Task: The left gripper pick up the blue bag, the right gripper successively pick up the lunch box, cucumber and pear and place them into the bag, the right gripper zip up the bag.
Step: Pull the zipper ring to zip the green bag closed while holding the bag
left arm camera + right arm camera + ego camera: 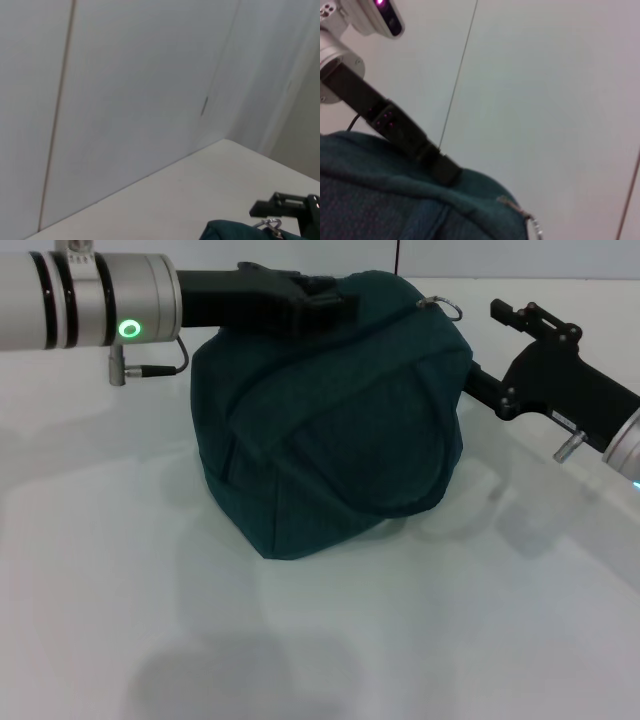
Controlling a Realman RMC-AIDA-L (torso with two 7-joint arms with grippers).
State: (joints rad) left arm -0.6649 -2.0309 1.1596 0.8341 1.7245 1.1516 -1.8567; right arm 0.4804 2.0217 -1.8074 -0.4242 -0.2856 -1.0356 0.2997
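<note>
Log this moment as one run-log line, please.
left end effector: closing on top of dark teal fabric bag | bag: closed | metal ring zipper pull: free | right end effector: beside pull

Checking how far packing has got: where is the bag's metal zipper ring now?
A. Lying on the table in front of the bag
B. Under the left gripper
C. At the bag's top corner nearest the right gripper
C: the zipper ring sits at the blue bag's top corner, beside the right gripper.

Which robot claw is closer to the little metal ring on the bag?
Right. The right claw sits just beside the metal ring, apart from it. The left claw is closing on the blue bag top, farther from the ring.
</note>
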